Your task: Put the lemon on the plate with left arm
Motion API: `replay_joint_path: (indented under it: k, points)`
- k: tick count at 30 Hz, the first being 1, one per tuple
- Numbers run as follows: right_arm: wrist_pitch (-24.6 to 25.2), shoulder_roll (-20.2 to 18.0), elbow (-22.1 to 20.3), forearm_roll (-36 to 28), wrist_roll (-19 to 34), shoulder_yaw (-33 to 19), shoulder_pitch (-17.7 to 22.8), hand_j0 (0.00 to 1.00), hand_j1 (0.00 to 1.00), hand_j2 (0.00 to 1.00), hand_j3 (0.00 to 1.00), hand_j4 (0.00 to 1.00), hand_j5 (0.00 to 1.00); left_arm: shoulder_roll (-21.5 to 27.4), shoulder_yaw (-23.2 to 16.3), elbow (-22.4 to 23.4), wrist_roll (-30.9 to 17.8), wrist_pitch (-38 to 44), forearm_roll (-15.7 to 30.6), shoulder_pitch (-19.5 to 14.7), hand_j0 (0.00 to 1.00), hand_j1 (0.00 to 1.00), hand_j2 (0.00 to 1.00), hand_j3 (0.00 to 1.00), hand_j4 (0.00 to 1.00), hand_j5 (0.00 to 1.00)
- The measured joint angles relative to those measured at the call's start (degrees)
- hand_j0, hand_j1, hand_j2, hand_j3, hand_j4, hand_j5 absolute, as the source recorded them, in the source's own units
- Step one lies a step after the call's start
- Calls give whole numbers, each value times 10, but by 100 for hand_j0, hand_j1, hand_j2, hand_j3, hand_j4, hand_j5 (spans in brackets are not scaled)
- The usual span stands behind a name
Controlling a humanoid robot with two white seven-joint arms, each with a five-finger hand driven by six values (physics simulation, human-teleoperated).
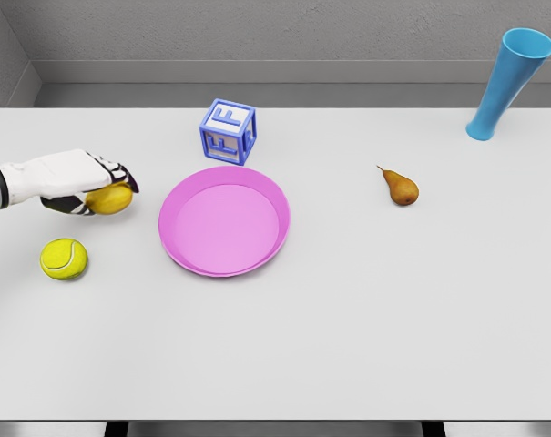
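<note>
On the white table (348, 346), the left hand (75, 180) grasps the lemon (111, 198) at the pink plate's (179, 250) nine o'clock, positioned for transfer.

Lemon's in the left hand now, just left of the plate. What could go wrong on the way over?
1. The left hand covers the lemon mostly from above, its underside exposed; the grasp may be shallow, so it could slip out during the move.
2. A dropped lemon could roll, perhaps into the tennis ball below.
3. The pink plate has a low rim; released off-centre, the lemon might roll out toward the letter block.
</note>
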Motion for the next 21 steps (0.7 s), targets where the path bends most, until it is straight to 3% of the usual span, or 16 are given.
replay_joint_path:
  k: [21]
  points:
    - [0,0,0,0,0,0,0,100,100,100,100,100,100,-1,2,-83,-2,0,34,0,58,58,58,58,58,58]
